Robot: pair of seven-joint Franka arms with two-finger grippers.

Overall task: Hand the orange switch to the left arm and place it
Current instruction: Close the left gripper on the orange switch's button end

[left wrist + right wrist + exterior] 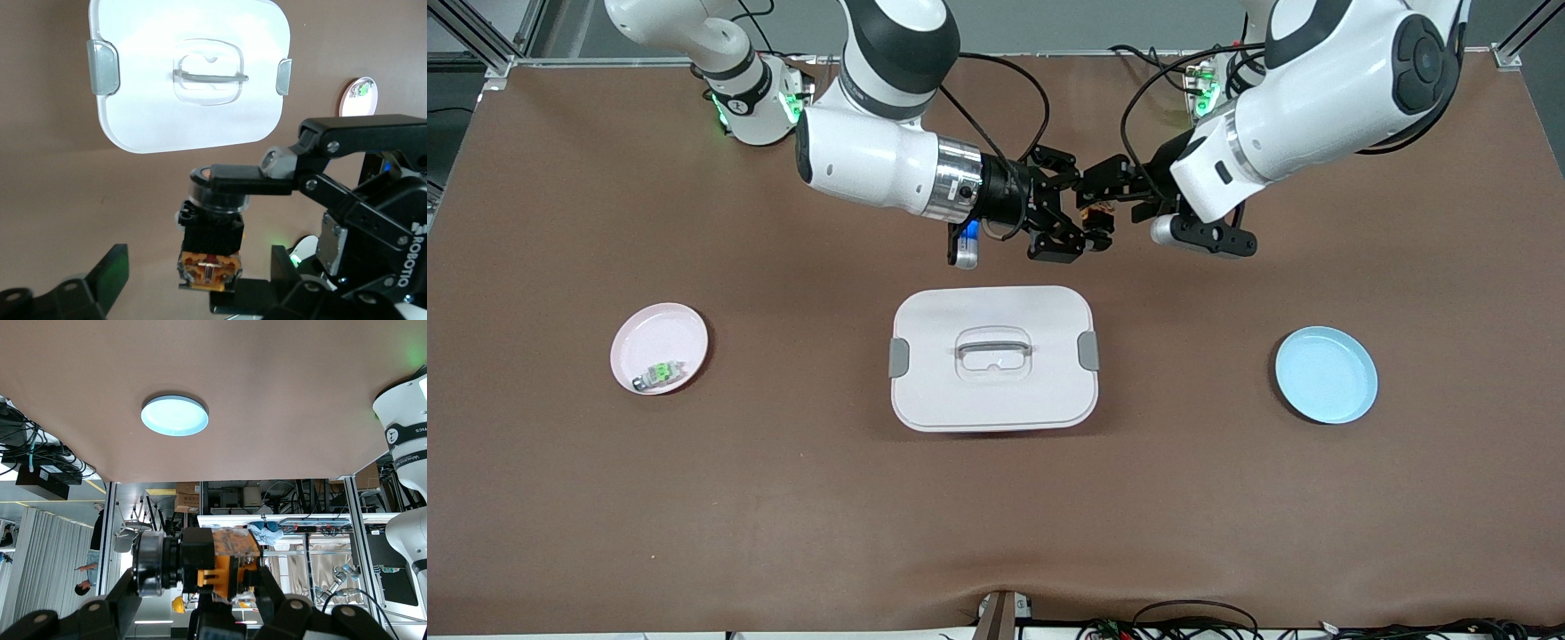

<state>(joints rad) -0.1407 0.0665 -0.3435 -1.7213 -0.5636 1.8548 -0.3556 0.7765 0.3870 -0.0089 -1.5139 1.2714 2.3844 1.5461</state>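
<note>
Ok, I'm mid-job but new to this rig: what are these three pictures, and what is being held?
The wide picture looks down from across the table at two white robot arms. The other two come from cameras on each arm's wrist. The right gripper and the left gripper meet in the air over the bare brown cloth, farther from the front camera than the white box. The right gripper is shut on the orange switch; the left wrist view shows the left gripper's fingers open on either side of it. A pink plate holds a green-topped switch; the blue plate is empty.

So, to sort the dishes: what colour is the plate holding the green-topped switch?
Pink plate, clearest in the front view.
</note>
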